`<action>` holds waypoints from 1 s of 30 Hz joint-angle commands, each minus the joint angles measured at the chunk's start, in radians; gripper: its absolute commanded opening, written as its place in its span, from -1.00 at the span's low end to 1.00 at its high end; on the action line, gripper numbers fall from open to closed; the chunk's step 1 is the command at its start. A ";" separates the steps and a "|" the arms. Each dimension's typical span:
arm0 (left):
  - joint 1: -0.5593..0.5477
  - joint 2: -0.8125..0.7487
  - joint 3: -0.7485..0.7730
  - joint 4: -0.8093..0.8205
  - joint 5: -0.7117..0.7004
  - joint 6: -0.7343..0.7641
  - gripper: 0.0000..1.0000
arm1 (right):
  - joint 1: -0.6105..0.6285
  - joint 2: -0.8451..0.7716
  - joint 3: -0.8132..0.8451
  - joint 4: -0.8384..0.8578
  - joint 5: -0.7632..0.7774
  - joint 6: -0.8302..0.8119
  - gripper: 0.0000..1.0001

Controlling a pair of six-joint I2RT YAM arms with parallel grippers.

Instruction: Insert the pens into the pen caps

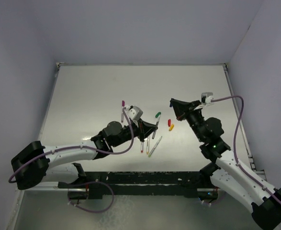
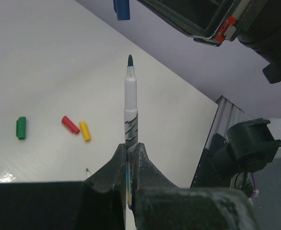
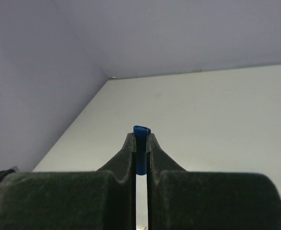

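Observation:
My left gripper (image 2: 130,149) is shut on a pen (image 2: 130,103) with a pale barrel, whose dark blue tip points up and away. Above that tip, with a gap between them, hangs a blue pen cap (image 2: 122,9). My right gripper (image 3: 140,140) is shut on this blue cap (image 3: 140,146), which sticks out a little past the fingertips. In the top view the left gripper (image 1: 155,128) and the right gripper (image 1: 172,103) face each other over the middle of the table. Green (image 2: 20,128), red (image 2: 70,124) and yellow (image 2: 84,131) caps lie on the table.
Loose pens (image 1: 150,145) lie on the white table just below the left gripper. A purple cap (image 1: 123,102) lies to the upper left of the left wrist. The table's right edge has a raised rail (image 1: 238,120), and walls close the back and sides.

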 commanded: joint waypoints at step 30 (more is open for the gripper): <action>-0.006 0.016 0.031 0.157 0.017 -0.096 -1.00 | 0.002 0.035 -0.063 0.339 -0.305 0.151 -1.00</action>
